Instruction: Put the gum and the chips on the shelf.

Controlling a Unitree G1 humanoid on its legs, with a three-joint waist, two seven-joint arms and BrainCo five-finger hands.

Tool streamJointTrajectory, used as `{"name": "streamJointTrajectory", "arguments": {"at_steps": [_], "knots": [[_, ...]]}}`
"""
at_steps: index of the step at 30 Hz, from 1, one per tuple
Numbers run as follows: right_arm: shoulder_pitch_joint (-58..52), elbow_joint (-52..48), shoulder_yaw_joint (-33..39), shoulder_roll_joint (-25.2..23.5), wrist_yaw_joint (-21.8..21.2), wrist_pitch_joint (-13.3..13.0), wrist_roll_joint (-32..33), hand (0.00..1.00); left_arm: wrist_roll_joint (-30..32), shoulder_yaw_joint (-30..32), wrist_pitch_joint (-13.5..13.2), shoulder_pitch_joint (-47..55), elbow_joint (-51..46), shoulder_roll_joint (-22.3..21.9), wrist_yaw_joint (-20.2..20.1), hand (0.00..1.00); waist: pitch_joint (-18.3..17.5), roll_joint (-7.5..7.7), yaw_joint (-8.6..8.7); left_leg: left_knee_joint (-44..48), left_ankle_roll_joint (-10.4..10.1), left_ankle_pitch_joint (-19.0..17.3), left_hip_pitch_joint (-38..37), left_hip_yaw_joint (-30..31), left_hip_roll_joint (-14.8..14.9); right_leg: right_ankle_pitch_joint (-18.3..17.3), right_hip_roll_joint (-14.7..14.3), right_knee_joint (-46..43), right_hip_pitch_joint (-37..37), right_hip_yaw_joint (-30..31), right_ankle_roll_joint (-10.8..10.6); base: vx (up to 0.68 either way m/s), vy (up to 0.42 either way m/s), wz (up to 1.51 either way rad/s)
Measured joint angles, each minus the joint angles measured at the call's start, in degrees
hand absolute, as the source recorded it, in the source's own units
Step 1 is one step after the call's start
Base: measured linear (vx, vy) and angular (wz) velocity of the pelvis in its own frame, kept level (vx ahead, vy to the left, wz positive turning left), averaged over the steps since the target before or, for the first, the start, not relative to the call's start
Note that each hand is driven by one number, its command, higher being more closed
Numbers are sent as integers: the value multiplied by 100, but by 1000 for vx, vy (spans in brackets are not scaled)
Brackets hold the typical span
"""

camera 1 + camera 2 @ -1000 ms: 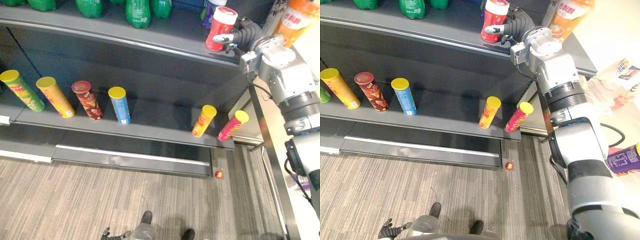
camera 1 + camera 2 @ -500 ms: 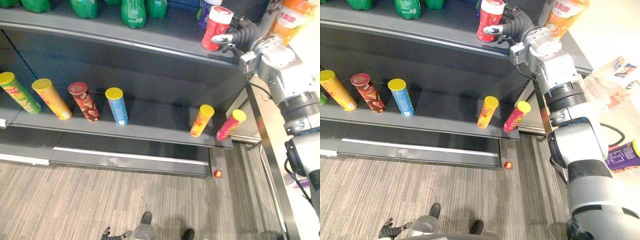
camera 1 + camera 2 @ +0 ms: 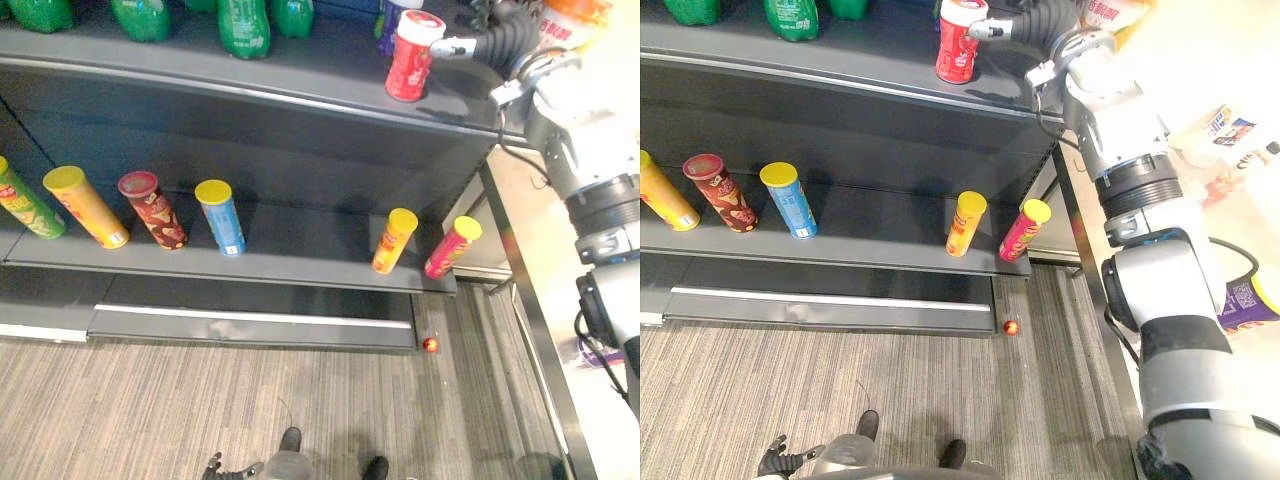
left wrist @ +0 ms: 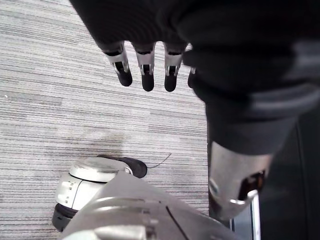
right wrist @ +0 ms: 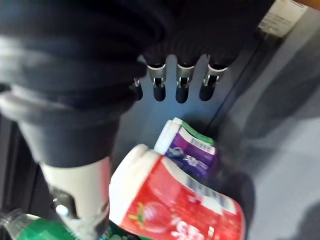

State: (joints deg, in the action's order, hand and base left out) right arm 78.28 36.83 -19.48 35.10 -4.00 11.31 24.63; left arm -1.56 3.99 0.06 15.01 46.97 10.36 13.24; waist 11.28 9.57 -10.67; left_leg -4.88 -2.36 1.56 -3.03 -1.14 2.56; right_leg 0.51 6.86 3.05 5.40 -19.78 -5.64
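A red gum tub [image 3: 411,55] with a white lid stands upright on the top shelf [image 3: 250,80], in front of a purple tub [image 5: 192,152]. My right hand [image 3: 497,38] is just to its right, open. The fingers [image 5: 181,87] are straight and off the red tub [image 5: 175,205], with the thumb close beside it. Several chips tubes stand tilted on the lower shelf [image 3: 300,265], among them a yellow-orange one [image 3: 393,240], a pink one [image 3: 451,247] and a blue one [image 3: 220,217]. My left hand [image 4: 145,75] hangs open over the carpet.
Green bottles [image 3: 243,22] line the top shelf's left part. An orange bottle [image 3: 570,15] stands behind my right hand. A small red ball [image 3: 431,345] lies on the carpet below the shelf's right end. A metal-edged counter runs along the right.
My right hand has risen a little beside the red tub, which stays standing on the top shelf. The whole picture has shifted, so the camera moved.
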Motion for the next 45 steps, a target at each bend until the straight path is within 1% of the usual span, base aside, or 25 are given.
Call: {"name": "streamJointTrajectory", "arguments": {"at_steps": [5, 7, 12, 16, 18, 20, 21, 24, 25, 27, 28, 29, 30, 32, 33, 35, 37, 39, 41, 42, 43, 45], "knots": [[28, -12, 0, -4, 36, -149, 3, 0, 1, -12, -40, 55, 13, -7, 1, 0, -224, -12, 2, -9, 0, 0, -1, 10, -3, 0, -2, 22, 11, -12, 0, 0, 0, 0], [28, -56, 0, -4, 145, -215, 12, 0, 1, -23, -58, 55, 24, -17, 0, 0, -266, -37, 13, -8, -8, 6, -16, 18, -2, 0, -3, 22, 30, -17, 0, -16, -3, 1], [27, -334, 0, -5, 232, -380, 44, 0, 1, -23, -76, 61, 118, -18, 0, 0, -301, -62, 124, -11, -24, 22, -20, 21, 13, 6, -15, 25, 39, -25, 9, -30, -6, 1], [8, -847, -1, -15, 235, -508, 64, 0, 13, -26, -81, 57, 124, -76, -12, 0, -430, -153, 166, -35, -31, 26, -24, -13, 29, 7, -33, 40, 17, 10, 10, -3, -5, -4], [-56, -1129, -1, -23, 237, -578, 74, 0, 15, -26, -81, 65, 130, -85, -15, 0, -466, -167, 207, -36, -32, 25, -24, -23, 37, 7, -43, 48, 14, 31, 12, 0, 0, -5], [-294, -1739, -1, -99, 231, -610, 259, 0, 16, -25, -91, 75, 201, -81, -13, 0, -509, -167, 265, -37, -47, 16, -55, -141, 62, 30, -67, 69, -5, 133, 43, -1, -3, -22], [-382, -1889, 7, -138, 227, -628, 297, 0, 19, -26, -108, 62, 241, -78, -13, 0, -509, -168, 273, -37, -54, 10, -74, -165, 69, 36, -73, 70, -4, 155, 52, -7, -6, -25], [-1102, -2901, 37, -388, 218, -647, 361, 0, 50, -32, -136, 45, 355, -71, -9, 0, -584, -176, 346, -38, -98, -22, -128, -301, 118, 47, -110, 68, -18, 295, 68, -22, -10, -22], [-1397, -3307, 37, -554, 215, -636, 479, 0, 57, -37, -167, 44, 447, -72, -9, 0, -626, -190, 425, -38, -103, -27, -134, -311, 126, 47, -117, 67, -17, 309, 68, -16, -10, -13], [-1809, -3876, 37, -775, 185, -610, 575, 0, 59, -38, -227, 36, 552, -76, -4, 0, -650, -212, 512, -38, -112, -35, -163, -369, 146, 47, -134, 61, -22, 376, 69, -20, -7, -15], [-2106, -4266, 34, -916, 150, -559, 626, 0, 58, -37, -244, 41, 585, -76, -2, 0, -663, -216, 548, -39, -122, -46, -194, -437, 164, 47, -149, 56, -27, 433, 70, -24, -4, -23], [-2247, -4436, 26, -964, 135, -532, 713, 0, 59, -38, -250, 39, 597, -76, 0, 0, -666, -219, 549, -39, -123, -53, -214, -475, 175, 47, -157, 53, -27, 459, 71, -34, -10, -26], [-2641, -4889, -21, -1042, 87, -448, 806, 0, 59, -38, -272, 2, 705, -73, 5, 0, -713, -229, 588, -39, -135, -67, -217, -520, 193, 49, -175, 52, -41, 495, 75, -23, -9, -20], [-3046, -5280, -134, -1124, 69, -365, 923, 0, 59, -39, -280, -19, 786, -78, 20, 0, -783, -267, 605, -39, -145, -87, -218, -632, 219, 43, -203, 37, -113, 617, 86, -13, -7, -29], [-3308, -5505, -213, -1146, -8, -320, 992, 0, 59, -40, -280, -24, 792, -84, 29, 0, -834, -246, 620, -39, -151, -91, -224, -681, 233, 61, -217, 33, -131, 663, 112, 5, -5, -27], [-3701, -5765, -314, -1173, -48, -294, 1173, 0, 59, -63, -290, -30, 793, -85, 42, 0, -856, -273, 653, -39, -168, -103, -230, -733, 247, 70, -235, 31, -134, 709, 124, -2, -7, -17], [-4258, -6061, -460, -1426, -185, -194, 1188, 0, 59, -21, -325, -21, 800, -118, 90, 0, -910, -286, 748, -45, -174, -108, -291, -797, 255, 71, -246, 11, -158, 777, 123, 18, -6, -21], [-4763, -6217, -642, -1561, -370, -178, 1174, 0, 59, -55, -376, -30, 890, -126, 175, 0, -921, -318, 797, -46, -189, -121, -290, -876, 268, 73, -256, -12, -208, 847, 125, -2, -3, -20], [-5436, -6220, -977, -1582, -721, -124, 1131, 0, 59, -131, -409, -125, 1037, -110, 238, 0, -919, -356, 844, -47, -194, -136, -306, -948, 283, 87, -277, 9, -217, 940, 144, -11, -5, -18], [-5634, -6219, -1063, -1576, -807, -102, 1124, 0, 59, -151, -440, -125, 1051, -107, 258, 0, -928, -355, 865, -47, -194, -139, -309, -956, 287, 87, -282, 12, -218, 949, 144, 0, -15, -11], [-6121, -6179, -1278, -1570, -1032, -70, 1101, 0, 54, -154, -493, -136, 1104, -106, 289, 0, -938, -383, 890, -47, -206, -149, -312, -998, 299, 87, -303, 36, -226, 1001, 145, 7, -18, -12], [-6690, -5985, -1465, -1566, -1200, 12, 1085, 0, 43, -179, -498, -143, 1172, -103, 338, 0, -941, -396, 890, -47, -214, -164, -317, -1061, 313, 94, -319, 49, -230, 1059, 154, 1, -13, -16]]}}
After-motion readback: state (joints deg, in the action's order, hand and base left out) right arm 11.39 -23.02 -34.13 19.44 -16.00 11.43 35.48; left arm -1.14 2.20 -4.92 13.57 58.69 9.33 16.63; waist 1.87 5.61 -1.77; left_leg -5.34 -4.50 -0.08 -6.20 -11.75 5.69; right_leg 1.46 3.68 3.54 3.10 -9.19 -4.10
